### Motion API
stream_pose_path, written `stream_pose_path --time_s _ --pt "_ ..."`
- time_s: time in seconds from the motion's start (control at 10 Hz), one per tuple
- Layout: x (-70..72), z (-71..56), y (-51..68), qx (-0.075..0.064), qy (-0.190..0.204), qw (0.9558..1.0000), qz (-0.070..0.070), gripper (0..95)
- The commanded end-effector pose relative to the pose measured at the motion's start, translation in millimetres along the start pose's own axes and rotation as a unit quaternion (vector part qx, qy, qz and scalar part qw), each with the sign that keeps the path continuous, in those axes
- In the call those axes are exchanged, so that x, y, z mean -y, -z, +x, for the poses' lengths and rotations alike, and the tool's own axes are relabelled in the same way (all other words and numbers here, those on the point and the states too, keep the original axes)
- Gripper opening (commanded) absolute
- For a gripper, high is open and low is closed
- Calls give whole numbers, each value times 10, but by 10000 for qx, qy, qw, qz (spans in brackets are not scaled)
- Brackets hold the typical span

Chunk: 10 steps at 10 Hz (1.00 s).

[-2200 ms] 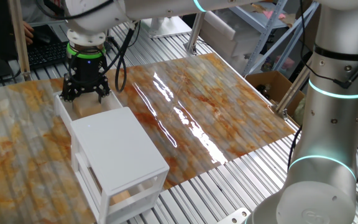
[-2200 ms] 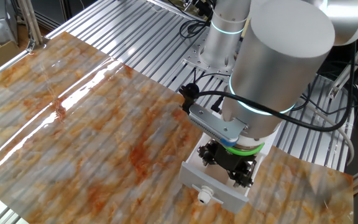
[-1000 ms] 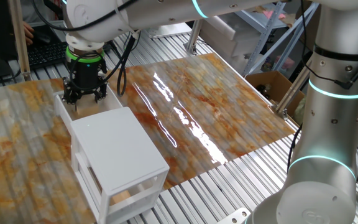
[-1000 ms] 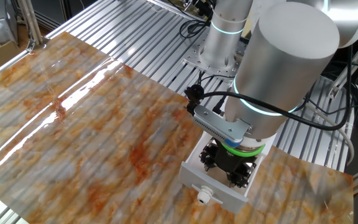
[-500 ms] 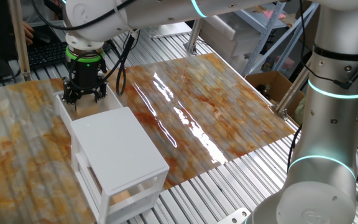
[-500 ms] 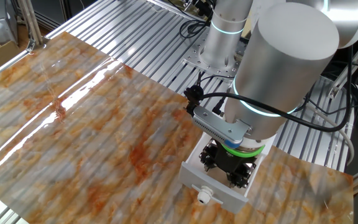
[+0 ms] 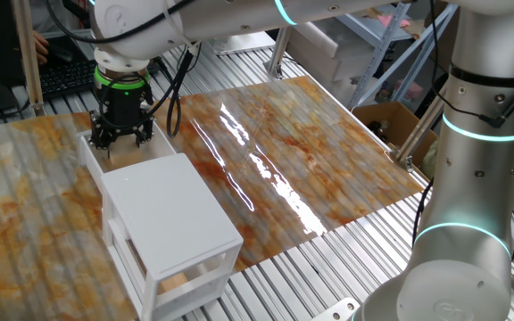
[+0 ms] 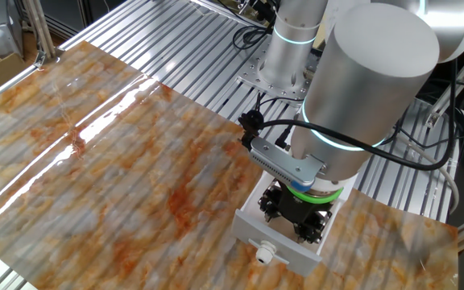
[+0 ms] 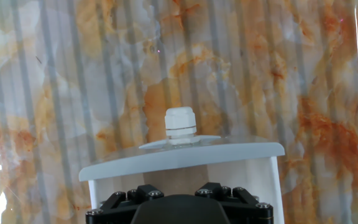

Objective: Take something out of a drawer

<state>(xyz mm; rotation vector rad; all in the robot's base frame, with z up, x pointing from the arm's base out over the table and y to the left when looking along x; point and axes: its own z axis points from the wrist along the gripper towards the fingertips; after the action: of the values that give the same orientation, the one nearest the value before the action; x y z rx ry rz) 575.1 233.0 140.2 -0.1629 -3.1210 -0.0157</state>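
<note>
We see one arm reaching down with its pincer [image 7: 121, 134] lowered into the one pulled-out drawer [image 7: 86, 153] of a small white cabinet [image 7: 169, 214]. The cabinet stands on a worktop [image 7: 310, 160] covered with an orange-and-grey marbled sheet. From the other fixed view, the pincer [image 8: 296, 219] sits inside the drawer [image 8: 252, 216], whose front carries a single white knob [image 8: 266, 254]. In the hand view that knob [image 9: 180, 124] rises above the drawer's front wall [image 9: 179, 160], and a tan wooden surface, the block [image 9: 182, 177], shows just behind that wall and directly above the black pincer body [image 9: 179, 205]. We count one block in the open drawer. A second tan lump [image 7: 173, 282] shows dimly through the lower compartment at the cabinet's near end. The fingers are hidden by the pincer's own housing and the drawer walls, so we cannot tell whether they grip the block or stand apart from it.
</note>
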Motion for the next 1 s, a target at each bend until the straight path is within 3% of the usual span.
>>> stream_pose_path --time_s 0.1,0.5,0.6,1.0 --pt "-1 -1 -3 -2 -2 10000 3 0" --pt "-1 -1 -3 -2 -2 10000 3 0" --pt "91 -14 395 -208 -159 9996 76 0" --pt "92 -12 397 -199 -159 9996 89 0"
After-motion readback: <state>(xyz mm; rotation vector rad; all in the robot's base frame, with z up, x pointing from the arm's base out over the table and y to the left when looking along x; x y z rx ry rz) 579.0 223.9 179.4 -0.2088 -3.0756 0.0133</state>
